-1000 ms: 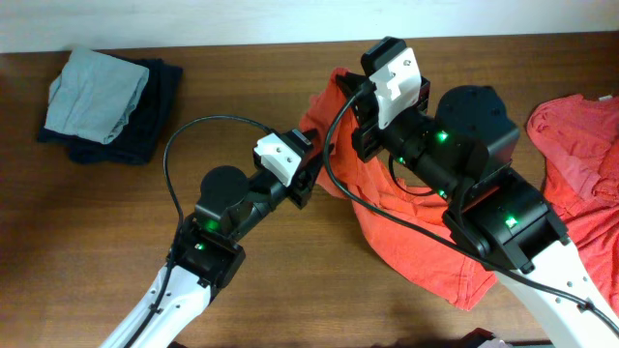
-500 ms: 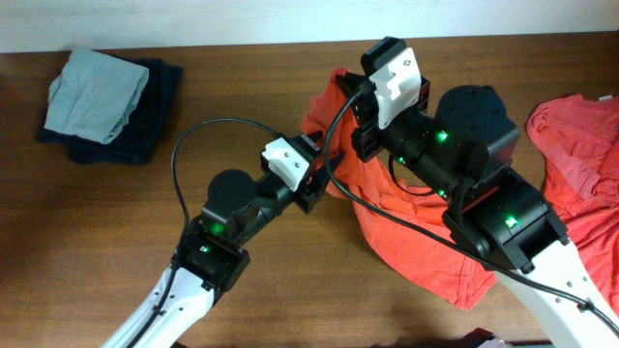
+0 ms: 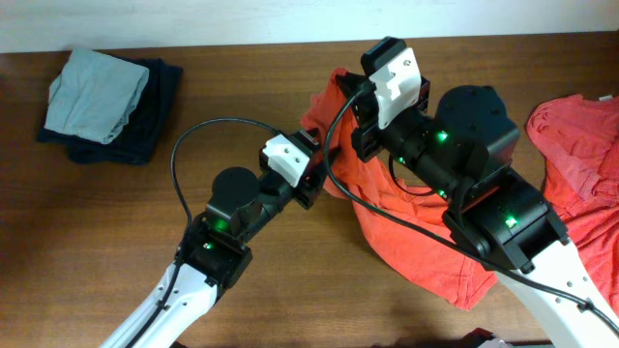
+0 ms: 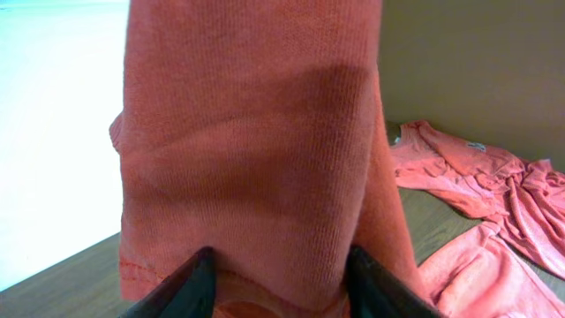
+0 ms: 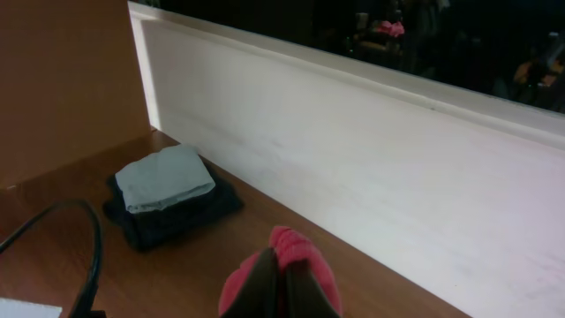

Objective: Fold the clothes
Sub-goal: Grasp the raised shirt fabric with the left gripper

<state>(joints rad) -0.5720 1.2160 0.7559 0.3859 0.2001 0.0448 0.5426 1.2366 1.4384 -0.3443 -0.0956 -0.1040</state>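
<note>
At mid-table the right claw [image 5: 281,279] pinches a fold of the shirt [image 3: 411,246] aloft, its tail trailing on the wood [image 3: 280,77], while the left claw [image 4: 281,267] straddles a hanging edge, clamped or not I cannot tell; a loose hold there could let it slip.

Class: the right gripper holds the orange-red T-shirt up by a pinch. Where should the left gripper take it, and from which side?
Probably the hanging fold just above its stitched hem, approached level from the robot's left. The T-shirt drapes from the right gripper, so that fold hangs flat and vertical, and the left gripper straddles it.
</note>
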